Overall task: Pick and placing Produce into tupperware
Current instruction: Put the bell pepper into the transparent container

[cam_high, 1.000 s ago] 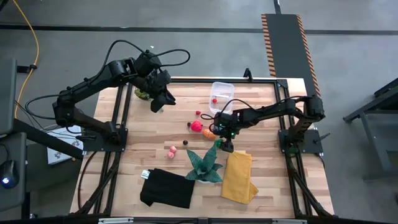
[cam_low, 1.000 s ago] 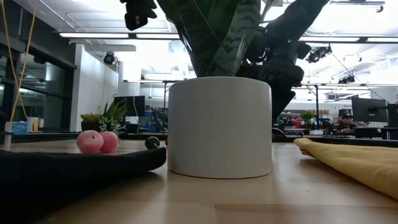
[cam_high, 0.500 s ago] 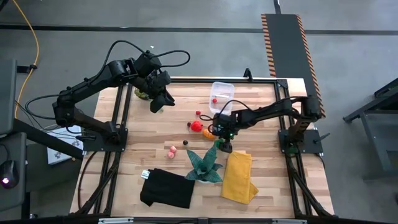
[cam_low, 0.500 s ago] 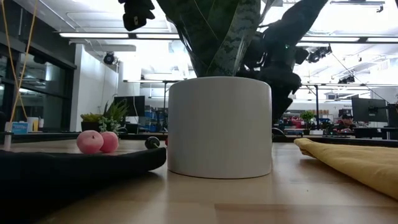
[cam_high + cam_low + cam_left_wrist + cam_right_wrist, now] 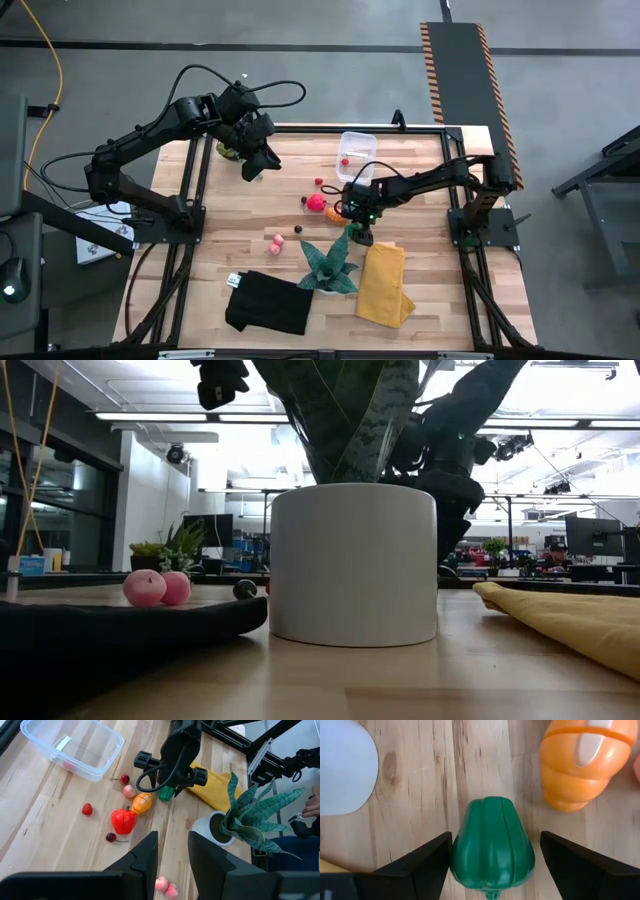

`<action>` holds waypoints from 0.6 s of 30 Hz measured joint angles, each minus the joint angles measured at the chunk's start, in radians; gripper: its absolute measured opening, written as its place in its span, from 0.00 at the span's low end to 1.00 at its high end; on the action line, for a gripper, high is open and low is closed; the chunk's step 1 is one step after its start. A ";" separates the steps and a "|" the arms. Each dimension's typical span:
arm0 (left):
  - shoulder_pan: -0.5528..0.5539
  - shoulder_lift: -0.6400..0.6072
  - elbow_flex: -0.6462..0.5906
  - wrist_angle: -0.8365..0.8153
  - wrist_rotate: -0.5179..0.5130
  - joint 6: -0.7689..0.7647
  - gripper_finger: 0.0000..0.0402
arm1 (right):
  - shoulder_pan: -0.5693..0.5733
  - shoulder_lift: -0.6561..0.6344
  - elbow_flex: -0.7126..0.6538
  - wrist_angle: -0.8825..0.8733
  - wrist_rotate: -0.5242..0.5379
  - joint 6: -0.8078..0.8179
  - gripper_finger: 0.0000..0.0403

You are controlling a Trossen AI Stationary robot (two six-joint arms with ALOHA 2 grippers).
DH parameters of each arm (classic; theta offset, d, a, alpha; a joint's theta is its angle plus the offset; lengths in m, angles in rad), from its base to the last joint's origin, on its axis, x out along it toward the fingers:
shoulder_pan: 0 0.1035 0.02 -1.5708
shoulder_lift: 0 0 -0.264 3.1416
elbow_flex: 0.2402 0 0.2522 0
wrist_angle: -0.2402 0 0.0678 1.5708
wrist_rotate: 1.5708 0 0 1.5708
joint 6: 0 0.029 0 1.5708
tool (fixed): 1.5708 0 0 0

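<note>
Nothing has moved: right gripper (image 5: 492, 860) spread around green pepper (image 5: 492, 845) on wooden table (image 5: 250, 215); left gripper (image 5: 255, 165) narrowed, empty, aloft.

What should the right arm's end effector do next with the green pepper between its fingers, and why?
Probably close. The right end effector stands open with its dark fingers on either side of the small green toy pepper lying on the wooden table, so it seems lined up. Once gripped, lift toward the clear plastic rectangular tub.
</note>
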 joint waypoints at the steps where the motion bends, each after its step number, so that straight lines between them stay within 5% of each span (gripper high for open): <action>1: 0.000 0.000 0.000 0.000 0.000 0.000 0.24 | 0.000 0.000 0.000 0.000 0.000 0.000 0.73; 18: 0.000 0.000 0.000 0.000 0.000 0.000 0.24 | 0.000 0.001 0.000 -0.002 -0.002 0.002 0.57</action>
